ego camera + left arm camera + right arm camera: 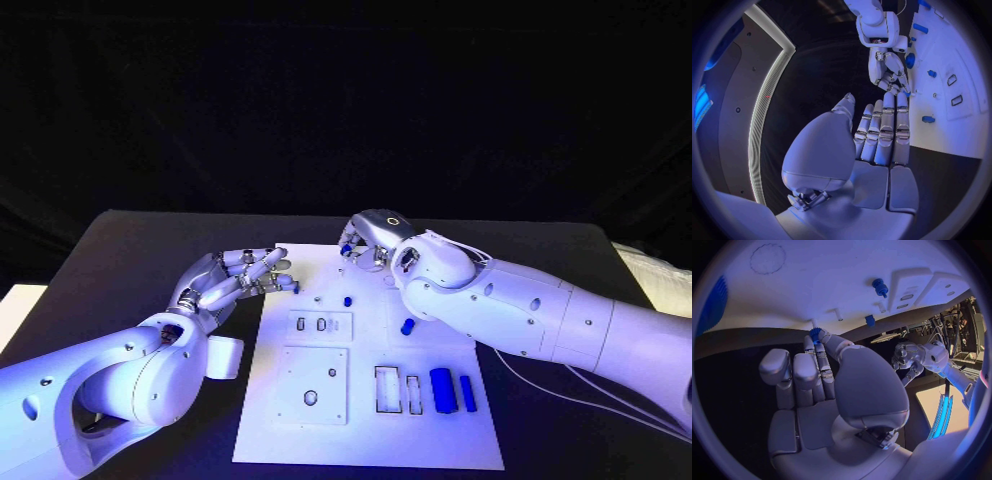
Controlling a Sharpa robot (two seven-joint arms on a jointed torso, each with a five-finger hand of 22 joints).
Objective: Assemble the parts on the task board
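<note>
Fingers of my left hand [231, 283] lie straight and together, empty, at the left edge of the white board [274, 420] on the black tabletop [130, 250], likely waiting clear of the work. Further right, blue parts lie scattered: a small peg [348, 299] mid-board, two long bars [443, 389] in the near right corner. My right hand [372, 243] reaches over the far edge, pinching a small blue gear [815, 333] at its fingertips, seemingly to seat it there.
</note>
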